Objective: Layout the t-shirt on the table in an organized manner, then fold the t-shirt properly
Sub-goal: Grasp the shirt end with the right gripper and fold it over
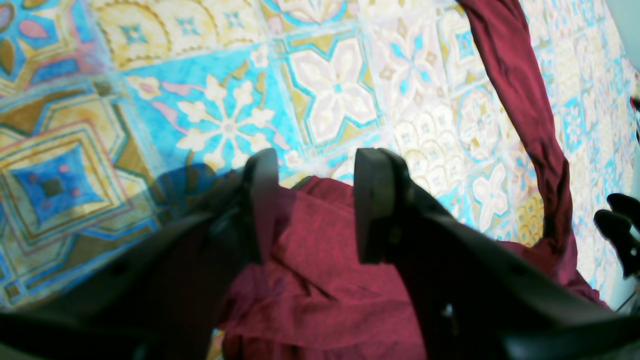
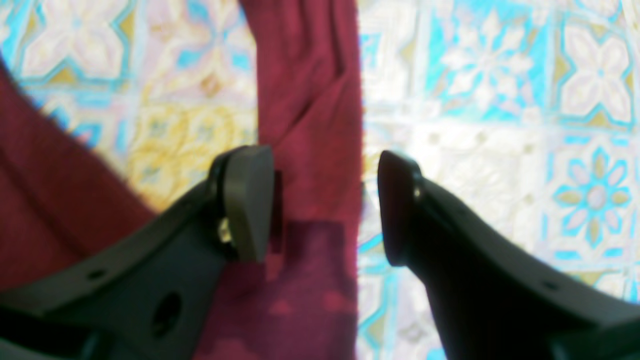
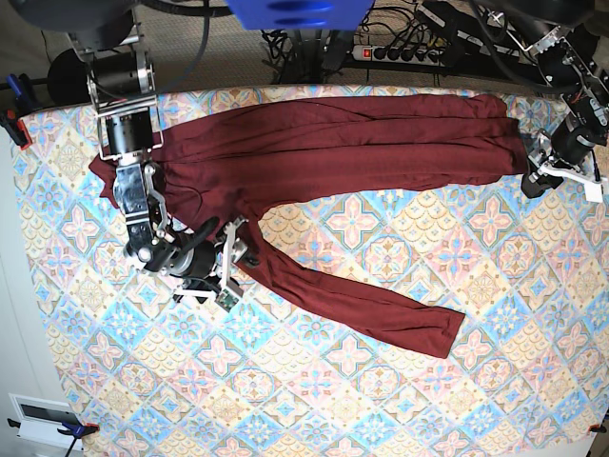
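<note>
Spreading across the table [image 3: 314,381], the t-shirt [image 3: 343,143] is seen mid-layout, one sleeve angled forward. The left gripper [image 1: 310,205] is partly open above its edge; the right gripper [image 2: 325,205] is parted over the sleeve. Straightening appears required next.

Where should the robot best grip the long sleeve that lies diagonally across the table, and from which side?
Probably at the cuff end of the sleeve, coming from above. That end lies flat and free on the table, away from the t-shirt body, so pulling it straightens the whole sleeve. The right gripper stands open over its upper part.
</note>
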Action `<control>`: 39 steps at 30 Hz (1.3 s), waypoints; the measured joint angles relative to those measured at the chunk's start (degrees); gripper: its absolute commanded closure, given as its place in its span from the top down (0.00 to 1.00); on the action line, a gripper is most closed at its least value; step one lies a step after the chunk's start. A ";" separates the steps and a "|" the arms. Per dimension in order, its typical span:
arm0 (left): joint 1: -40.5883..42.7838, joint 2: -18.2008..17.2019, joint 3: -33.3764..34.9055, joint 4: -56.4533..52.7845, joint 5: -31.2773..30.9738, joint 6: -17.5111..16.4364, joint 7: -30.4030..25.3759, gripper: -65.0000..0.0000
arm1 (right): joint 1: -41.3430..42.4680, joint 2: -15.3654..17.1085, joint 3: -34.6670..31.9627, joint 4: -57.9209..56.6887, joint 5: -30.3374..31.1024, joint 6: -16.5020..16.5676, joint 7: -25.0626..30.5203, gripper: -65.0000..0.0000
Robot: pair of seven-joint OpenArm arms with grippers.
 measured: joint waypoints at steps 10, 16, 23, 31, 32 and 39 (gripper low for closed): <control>-0.02 0.70 0.00 -0.02 0.00 0.00 -0.46 0.38 | 4.42 0.11 0.07 -16.00 -0.20 -0.39 7.96 0.50; 0.00 1.27 0.00 -0.07 0.04 0.00 -0.24 0.38 | 4.92 0.42 0.24 -20.94 0.61 -0.33 9.90 0.43; -0.15 1.27 0.00 -0.07 0.20 -0.02 -0.26 0.38 | 4.72 0.44 0.28 -21.22 0.61 -0.61 10.16 0.05; -0.15 1.27 0.00 -0.11 0.22 -0.02 -0.44 0.37 | -3.32 0.24 0.37 -6.51 -0.39 0.07 4.55 0.00; -0.13 1.27 0.00 -0.11 0.22 -0.02 -0.44 0.37 | -4.17 0.24 0.35 -3.74 -0.55 0.09 3.17 0.00; -0.15 1.16 0.00 -0.11 0.24 -0.02 -0.46 0.37 | -12.59 0.26 0.44 18.08 -0.28 -0.04 -1.46 0.00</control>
